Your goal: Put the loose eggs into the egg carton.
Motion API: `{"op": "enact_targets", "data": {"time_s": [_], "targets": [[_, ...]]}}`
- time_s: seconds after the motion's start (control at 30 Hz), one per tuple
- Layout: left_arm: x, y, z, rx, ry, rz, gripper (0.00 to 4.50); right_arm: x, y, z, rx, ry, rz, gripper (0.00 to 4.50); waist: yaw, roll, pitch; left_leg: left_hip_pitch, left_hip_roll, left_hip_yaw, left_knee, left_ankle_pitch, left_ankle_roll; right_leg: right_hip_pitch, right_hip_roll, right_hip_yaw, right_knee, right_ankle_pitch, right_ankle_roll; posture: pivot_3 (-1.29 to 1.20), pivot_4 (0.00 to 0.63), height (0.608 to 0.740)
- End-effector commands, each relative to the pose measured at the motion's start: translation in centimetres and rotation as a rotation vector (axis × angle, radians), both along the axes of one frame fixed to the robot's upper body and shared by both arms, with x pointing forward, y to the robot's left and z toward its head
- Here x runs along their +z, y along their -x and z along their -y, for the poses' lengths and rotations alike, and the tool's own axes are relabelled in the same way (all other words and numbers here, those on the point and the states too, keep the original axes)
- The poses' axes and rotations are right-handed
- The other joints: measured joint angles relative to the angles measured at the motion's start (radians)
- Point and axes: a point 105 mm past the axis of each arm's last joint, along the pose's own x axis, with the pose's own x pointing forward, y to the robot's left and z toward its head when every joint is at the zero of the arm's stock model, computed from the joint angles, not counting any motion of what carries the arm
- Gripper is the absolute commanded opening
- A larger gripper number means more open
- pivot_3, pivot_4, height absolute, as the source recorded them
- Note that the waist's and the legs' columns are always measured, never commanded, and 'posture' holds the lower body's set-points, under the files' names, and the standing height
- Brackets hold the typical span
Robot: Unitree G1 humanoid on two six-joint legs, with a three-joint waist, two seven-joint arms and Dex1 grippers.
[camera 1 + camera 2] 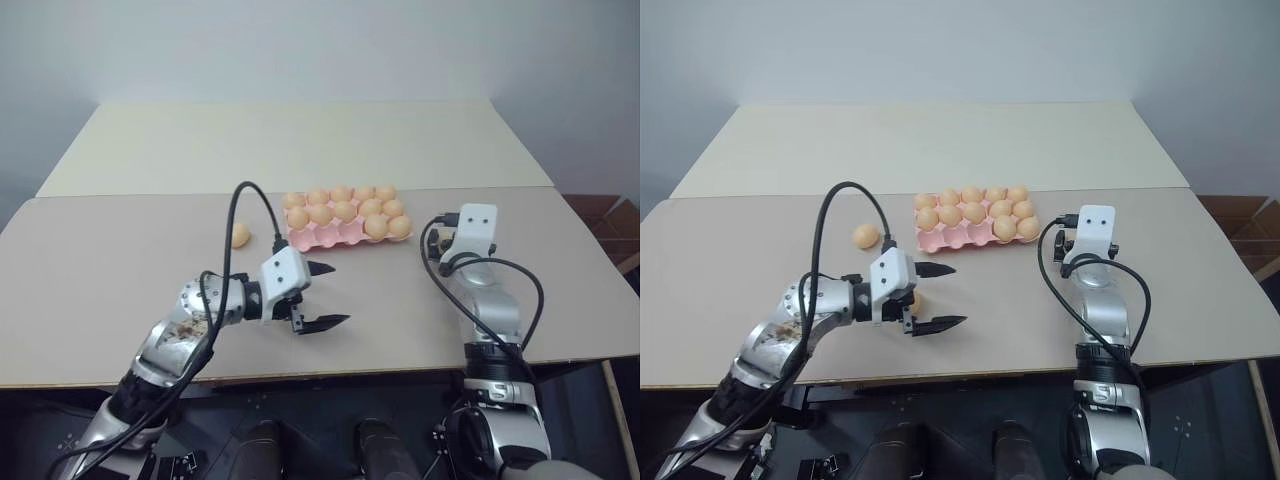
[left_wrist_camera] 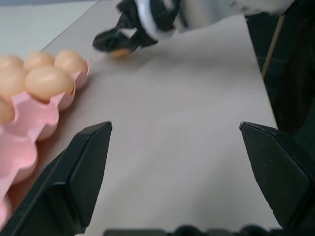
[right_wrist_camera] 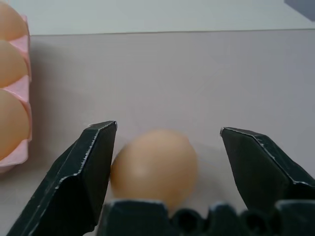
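Right claw straddles loose egg — beside egg carton.

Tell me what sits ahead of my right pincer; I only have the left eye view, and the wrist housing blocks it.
Observer: A loose egg lies on the table between the right pincer's open fingers, with a gap on one side.
Operator: Anything hidden near the left pincer?
Observer: The right eye view shows a sliver of orange, likely another egg, just behind the open left pincer.
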Motion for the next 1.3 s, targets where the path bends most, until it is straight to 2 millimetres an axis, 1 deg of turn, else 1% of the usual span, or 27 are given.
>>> {"op": "enact_targets", "data": {"time_s": [0.03, 0.13, 0.2, 0.27, 0.3, 0.33, 0.47, 0.6, 0.77, 0.8, 0.93, 1.0, 1.07, 1.27, 1.3], "targets": [[2.2, 0.2, -1.0, 0.054, 0.061, 0.043, 4.50, 3.8, 1.4, -1.5, 0.063, -0.002, 0.120, 2.79, 0.000, 0.000, 0.000, 0.000, 0.000, 0.000, 0.000, 0.000, 0.000, 0.000, 0.000, 0.000, 0.000, 0.000, 0.000, 0.00, 0.150, 0.740], [2.1, 0.3, -1.7, 0.083, 0.053, 0.038, 4.50, 3.7, 2.5, -1.4, 0.058, -0.002, 0.113, 1.64, -0.001, 0.000, 0.000, 0.000, 0.000, -0.001, 0.000, 0.000, 0.000, 0.000, 0.000, 0.000, 0.000, 0.000, 0.000, 0.00, 0.150, 0.740], [2.1, 0.4, -1.8, 0.089, 0.051, 0.035, 4.50, 3.5, 2.9, -1.4, 0.062, -0.003, 0.101, 0.97, -0.001, 0.000, 0.000, 0.001, 0.000, -0.001, 0.000, 0.000, 0.000, 0.001, 0.000, 0.000, 0.000, 0.000, 0.000, 0.00, 0.150, 0.740], [2.0, 0.5, -1.7, 0.089, 0.050, 0.035, 4.50, 3.3, 3.0, -1.4, 0.067, -0.011, 0.092, 0.21, 0.001, 0.000, 0.000, 0.001, 0.000, 0.000, 0.000, 0.000, 0.000, 0.001, 0.000, 0.000, 0.000, 0.000, 0.000, 0.00, 0.150, 0.740], [2.0, 0.5, -1.6, 0.088, 0.051, 0.035, 4.50, 3.5, 3.1, -1.5, 0.069, -0.012, 0.103, 0.02, 0.001, 0.000, 0.000, 0.001, 0.000, 0.000, 0.000, 0.000, 0.000, 0.001, 0.000, 0.000, 0.000, 0.000, 0.000, 0.00, 0.150, 0.740], [2.1, 0.5, -1.5, 0.086, 0.052, 0.035, 4.50, 3.7, 3.2, -1.5, 0.068, -0.013, 0.117, 0.02, 0.001, 0.000, 0.000, 0.001, 0.000, 0.000, 0.000, 0.000, 0.000, 0.001, 0.000, 0.000, 0.000, 0.000, 0.000, 0.00, 0.150, 0.740], [2.1, 0.4, -1.3, 0.080, 0.051, 0.038, 4.50, 4.3, 3.5, -1.1, 0.063, 0.030, 0.132, 1.00, 0.000, 0.000, 0.000, 0.001, 0.000, 0.000, 0.000, 0.000, 0.000, 0.000, 0.000, 0.000, 0.000, 0.000, 0.000, 0.00, 0.150, 0.740], [2.1, 0.4, -1.1, 0.072, 0.049, 0.040, 4.50, 4.1, 4.0, -0.4, 0.053, 0.068, 0.126, 2.46, 0.001, 0.000, 0.000, 0.001, 0.000, 0.000, 0.000, 0.000, 0.000, 0.001, 0.000, 0.000, 0.000, 0.000, 0.000, 0.00, 0.150, 0.740], [2.0, 0.6, -0.3, 0.028, 0.044, 0.040, 4.50, 2.9, 3.9, 1.4, -0.047, 0.136, 0.055, 4.24, 0.001, 0.000, 0.000, 0.001, 0.000, 0.000, 0.000, 0.000, 0.000, 0.001, 0.000, 0.000, 0.000, 0.000, 0.000, 0.00, 0.150, 0.740], [2.0, 0.7, -0.1, 0.016, 0.041, 0.040, 4.50, 2.6, 3.9, 1.6, -0.072, 0.132, 0.043, 4.49, 0.001, 0.000, 0.000, 0.001, 0.000, 0.000, 0.000, 0.000, 0.000, 0.001, 0.000, 0.000, 0.000, 0.000, 0.000, 0.00, 0.150, 0.740], [2.1, 0.6, 0.3, -0.005, 0.032, 0.050, 4.50, 1.8, 3.7, 2.0, -0.110, 0.115, -0.002, 4.49, -0.001, 0.000, 0.000, 0.001, 0.000, 0.000, 0.000, 0.000, 0.000, 0.001, 0.000, 0.000, 0.000, 0.000, 0.000, 0.00, 0.150, 0.740], [2.0, 0.6, 0.5, -0.016, 0.029, 0.052, 4.50, 0.9, 3.4, 2.7, -0.157, 0.083, -0.035, 4.49, -0.002, 0.000, 0.000, 0.001, 0.000, 0.001, 0.000, 0.000, 0.000, 0.001, 0.000, 0.000, 0.000, 0.000, 0.000, 0.00, 0.150, 0.740], [2.0, 0.6, 0.6, -0.025, 0.028, 0.054, 4.50, 0.4, 3.1, 3.1, -0.177, 0.055, -0.048, 4.49, -0.002, 0.000, 0.000, 0.001, 0.000, 0.001, 0.000, 0.000, 0.000, 0.001, 0.000, 0.000, 0.000, 0.000, 0.000, 0.00, 0.150, 0.740], [2.0, 0.4, 0.8, -0.032, 0.027, 0.058, 4.50, -0.4, 1.9, 3.6, -0.187, 0.028, -0.059, 4.49, -0.002, 0.000, 0.000, 0.001, 0.000, 0.001, 0.000, 0.000, 0.000, 0.001, 0.000, 0.000, 0.000, 0.000, 0.000, 0.00, 0.150, 0.740], [2.0, 0.4, 0.8, -0.032, 0.026, 0.059, 4.50, -0.5, 1.7, 3.6, -0.189, 0.019, -0.061, 4.32, -0.002, 0.000, 0.000, 0.001, 0.000, 0.001, 0.000, 0.000, 0.000, 0.001, 0.000, 0.000, 0.000, 0.000, 0.000, 0.00, 0.150, 0.740]]}}
